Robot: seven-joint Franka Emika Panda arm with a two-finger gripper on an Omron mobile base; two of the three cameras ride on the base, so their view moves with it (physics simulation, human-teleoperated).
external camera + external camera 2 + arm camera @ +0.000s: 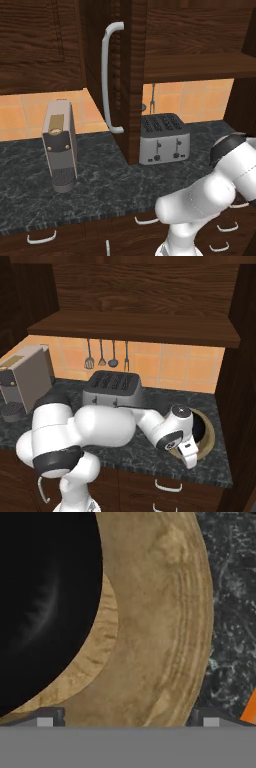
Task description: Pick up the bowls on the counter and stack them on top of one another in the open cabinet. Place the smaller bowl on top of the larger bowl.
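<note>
Black bowl (45,602) sits inside tan bowl (165,637) near the table's (230,612) right edge.
Claw (127,719) straddles the tan rim, spread wide.

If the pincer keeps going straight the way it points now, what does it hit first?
Most likely the thick rim of the tan bowl: the pincer straddles that rim, with the black bowl off to one side. How much gap remains is unclear.

black bowl (45,602) inside tan bowl (165,627)

No readable text, labels, brands or nos. on anything
</note>
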